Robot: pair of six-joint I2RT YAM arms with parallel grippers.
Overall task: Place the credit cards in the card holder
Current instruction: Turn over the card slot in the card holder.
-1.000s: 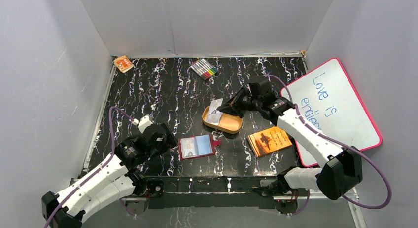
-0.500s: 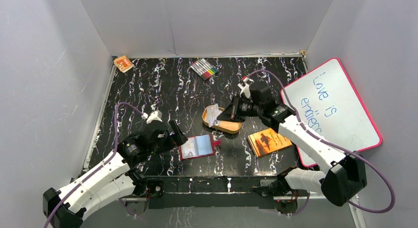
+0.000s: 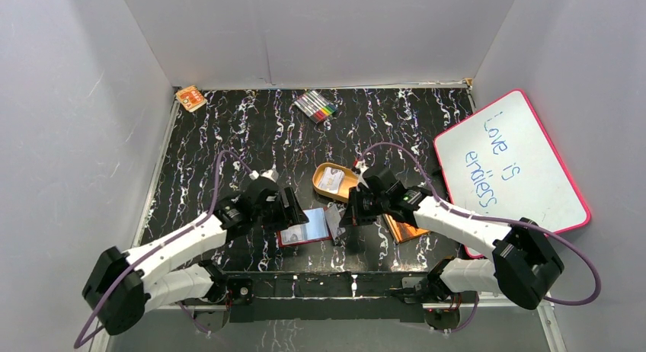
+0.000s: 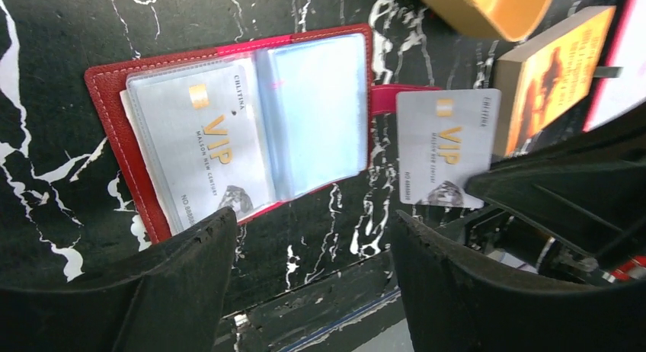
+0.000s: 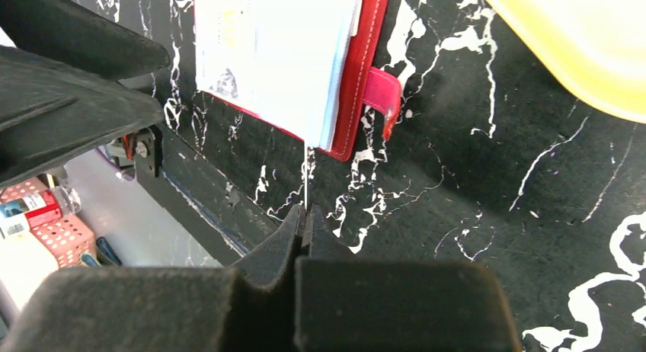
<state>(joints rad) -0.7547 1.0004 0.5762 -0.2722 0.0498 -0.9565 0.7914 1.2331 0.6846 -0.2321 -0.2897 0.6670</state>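
The card holder point(image 4: 114, 131) lies open on the black marbled table, a red wallet with clear sleeves, near the front edge point(image 3: 305, 228). One grey VIP credit card point(image 4: 202, 142) sits in its left sleeve. A second grey credit card point(image 4: 446, 146) hangs just right of the wallet's snap tab point(image 5: 381, 89), edge-on in the right wrist view point(image 5: 306, 177). My right gripper point(image 5: 305, 215) is shut on its lower edge point(image 3: 350, 216). My left gripper point(image 4: 312, 245) stands open just above the wallet's near side point(image 3: 293, 207), with nothing between its fingers. Another pale card point(image 3: 329, 183) lies in the orange tray.
The orange oval tray point(image 3: 344, 174) stands just behind the wallet. An orange-brown book point(image 4: 548, 70) lies to the right, partly under my right arm. A whiteboard point(image 3: 510, 165) leans at the right wall. Markers point(image 3: 316, 104) and a small orange box point(image 3: 190, 98) lie at the back.
My right gripper has come from the orange tray down to the wallet's right side, carrying a card. My left gripper has swung right over the wallet.
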